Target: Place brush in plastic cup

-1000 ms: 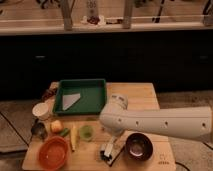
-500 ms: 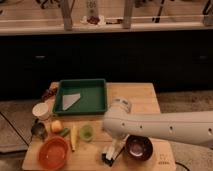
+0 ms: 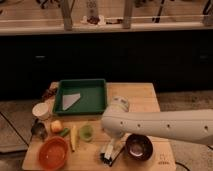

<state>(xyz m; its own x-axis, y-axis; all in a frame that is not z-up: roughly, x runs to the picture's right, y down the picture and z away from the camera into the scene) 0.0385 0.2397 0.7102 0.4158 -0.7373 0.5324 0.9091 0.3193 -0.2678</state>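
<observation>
One arm, and it has barely moved, so the tool [image 3: 111,151] still sits low over the tabletop [image 3: 145,97] between the cup [image 3: 86,132] and the dark bowl [image 3: 138,147]: it looks like the reach for the brush [image 3: 114,156], barely visible under it. Grip state: can't tell. Count: one green cup, one orange bowl [image 3: 53,153], one tray [image 3: 81,96], one white cup [image 3: 41,110].

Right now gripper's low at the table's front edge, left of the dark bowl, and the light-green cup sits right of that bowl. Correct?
Not quite. The camera view shows the light-green cup left of the dark bowl, near the orange bowl. The rest holds: the gripper is low at the table's front edge, left of the dark bowl.
</observation>
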